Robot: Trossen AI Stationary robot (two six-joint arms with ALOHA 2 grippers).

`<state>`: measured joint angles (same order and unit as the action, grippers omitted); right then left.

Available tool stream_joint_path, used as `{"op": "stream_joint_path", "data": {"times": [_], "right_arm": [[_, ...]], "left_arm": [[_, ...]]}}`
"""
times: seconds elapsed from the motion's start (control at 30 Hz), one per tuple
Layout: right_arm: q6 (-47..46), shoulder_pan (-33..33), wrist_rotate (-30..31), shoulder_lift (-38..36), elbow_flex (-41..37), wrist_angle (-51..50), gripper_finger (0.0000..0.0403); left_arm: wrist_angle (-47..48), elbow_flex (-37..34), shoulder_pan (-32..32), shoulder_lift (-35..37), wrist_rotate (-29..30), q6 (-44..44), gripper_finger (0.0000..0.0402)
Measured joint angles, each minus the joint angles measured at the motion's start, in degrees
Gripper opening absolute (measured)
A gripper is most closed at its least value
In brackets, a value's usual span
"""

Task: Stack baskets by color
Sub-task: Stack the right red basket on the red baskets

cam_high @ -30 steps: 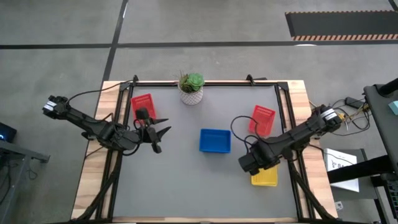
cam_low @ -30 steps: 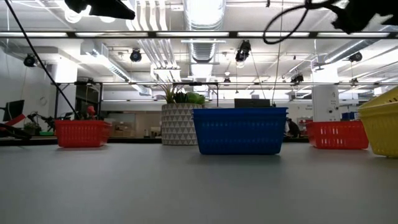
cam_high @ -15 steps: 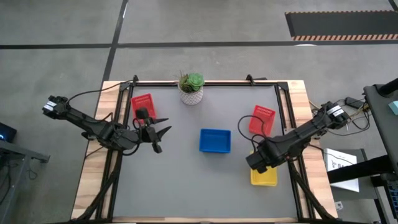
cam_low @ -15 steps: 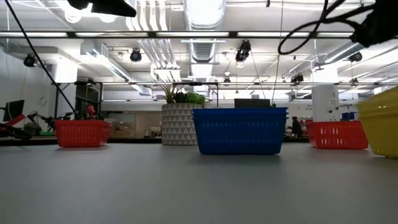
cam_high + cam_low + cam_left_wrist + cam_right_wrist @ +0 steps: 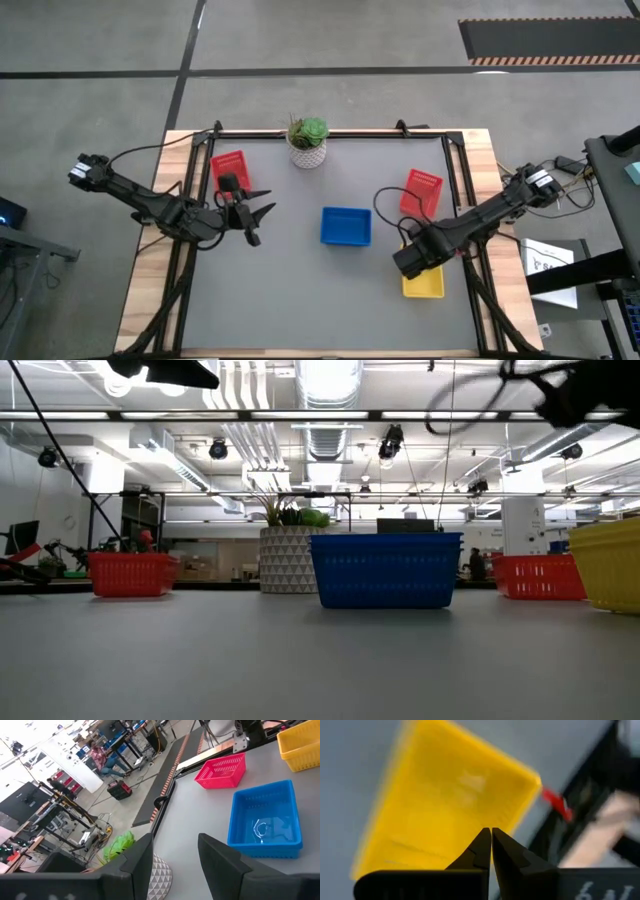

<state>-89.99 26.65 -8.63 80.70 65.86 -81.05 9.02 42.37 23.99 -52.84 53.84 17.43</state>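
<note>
A yellow basket (image 5: 428,285) rests level on the table near its right edge, also at the right of the low view (image 5: 607,565). My right gripper (image 5: 410,262) is shut and points down over this basket's inside (image 5: 455,805). A blue basket (image 5: 346,226) stands in the table's middle. One red basket (image 5: 230,168) sits far left, another (image 5: 421,192) far right. My left gripper (image 5: 258,213) hangs open above the table's left half, near the left red basket, and holds nothing. My right gripper (image 5: 491,831) comes from above with shut fingers over the yellow basket's inside, near one long wall (image 5: 420,855). Whether the tips touch the basket I cannot tell. The basket stands with its bottom on the table.
A green plant in a white patterned pot (image 5: 308,140) stands at the table's far edge. The dark frame rails (image 5: 462,200) run along the table's sides. Open grey tabletop (image 5: 300,300) lies toward the near edge.
My right gripper has shifted a little toward the table's right edge and sunk slightly over the yellow basket, still shut. In the low view the yellow basket stood tilted, its right side raised, and now sits level on the table.
</note>
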Motion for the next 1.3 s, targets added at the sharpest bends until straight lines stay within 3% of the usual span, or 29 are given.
{"op": "stream_joint_path", "data": {"times": [0.2, 0.4, 0.73, 1.1, 1.3], "right_arm": [[9.1, -0.1, 17.3, -0.1, 3.4, 4.8, 0.0008], [24.9, -0.1, 26.5, -0.1, 2.4, 16.2, 0.0008], [39.2, -1.7, 35.0, -5.3, -2.2, 19.1, 0.0008], [62.5, -6.1, 45.3, -21.3, -19.6, 48.0, 0.0008], [77.2, -8.5, 43.8, -26.8, -28.2, 66.5, 0.0008]], "left_arm": [[0.0, -0.3, 0.0, 0.0, 0.0, 0.9, 0.0141], [-1.2, -0.4, 0.0, -0.6, 0.0, 1.4, 0.0141], [-1.1, -0.4, 0.0, -0.7, 0.0, 1.5, 0.0141], [-1.0, -0.4, 0.0, -0.8, 0.0, 3.0, 0.0141], [-1.8, 0.4, 0.0, -0.7, 0.0, 3.0, 0.0141]]}}
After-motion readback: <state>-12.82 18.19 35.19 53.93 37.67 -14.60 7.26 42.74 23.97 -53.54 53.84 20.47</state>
